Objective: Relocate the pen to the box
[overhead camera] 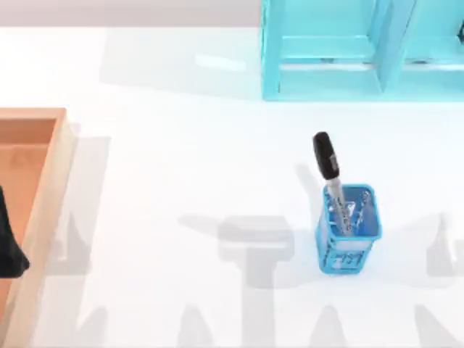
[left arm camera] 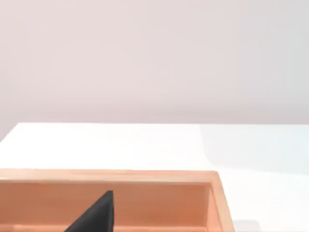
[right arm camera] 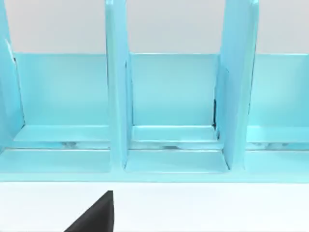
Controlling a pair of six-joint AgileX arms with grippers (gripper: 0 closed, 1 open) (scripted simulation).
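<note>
**Mia:** What is closest to us on the table (overhead camera: 181, 145)?

**Ben:** The blue cup (overhead camera: 348, 239). It stands low on the right half of the white table. It is made of mesh.

**Mia:** Where is the pen (overhead camera: 330, 177)?

**Ben:** It stands in the blue cup. Its thick black cap pokes out above the rim and leans a bit toward the far left. The thin grey part goes down inside the cup. Nothing is holding it.

**Mia:** And the box (overhead camera: 45, 210)?

**Ben:** It is a wooden tray at the left edge of the table, well apart from the cup. It is orange-brown inside, with a light rim. The left wrist view shows its far wall and one corner (left arm camera: 212, 181).

**Mia:** Where is the left tool (overhead camera: 9, 250)?

**Ben:** A dark piece of the left arm hangs over the box at the left edge. A black tip (left arm camera: 99, 215) of it shows in the left wrist view. I cannot tell if it is spread or pressed together.

**Mia:** And the right tool (right arm camera: 99, 215)?

**Ben:** Just a black tip shows in its own wrist view, over the white table. I cannot tell about that one either.

**Mia:** What is farthest away?

**Ben:** The light blue shelf (overhead camera: 362, 51), at the back on the right. It has upright walls that split it into open parts (right arm camera: 174, 96).
</note>
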